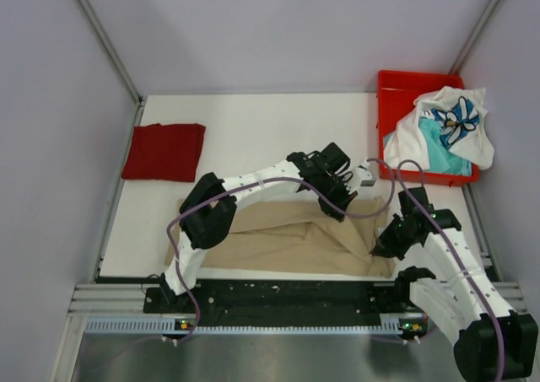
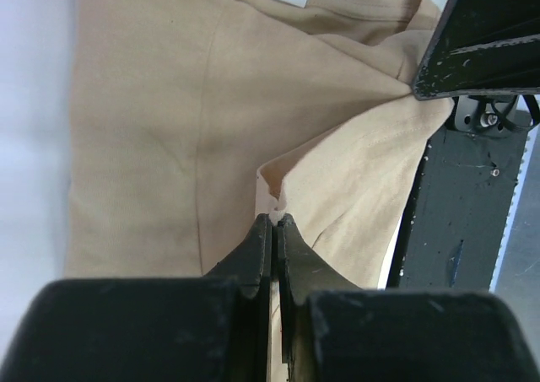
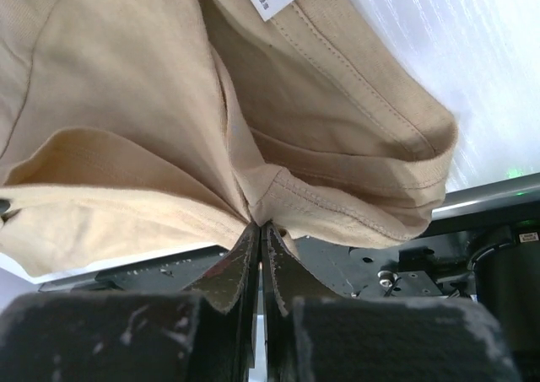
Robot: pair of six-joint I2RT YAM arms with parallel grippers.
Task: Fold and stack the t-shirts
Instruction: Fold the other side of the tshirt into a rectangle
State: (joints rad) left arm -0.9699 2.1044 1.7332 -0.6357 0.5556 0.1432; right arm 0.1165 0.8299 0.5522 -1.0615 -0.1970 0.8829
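The tan t-shirt lies rumpled at the table's near middle. My left gripper is shut on a pinch of its cloth at the shirt's far right part. My right gripper is shut on a bunched hem of the same shirt at its near right corner. The dark red t-shirt lies folded at the far left. The white t-shirt with blue print and the teal t-shirt are heaped in the red bin.
The red plastic bin stands at the far right of the table. The black base rail runs along the near edge. Grey walls close in on three sides.
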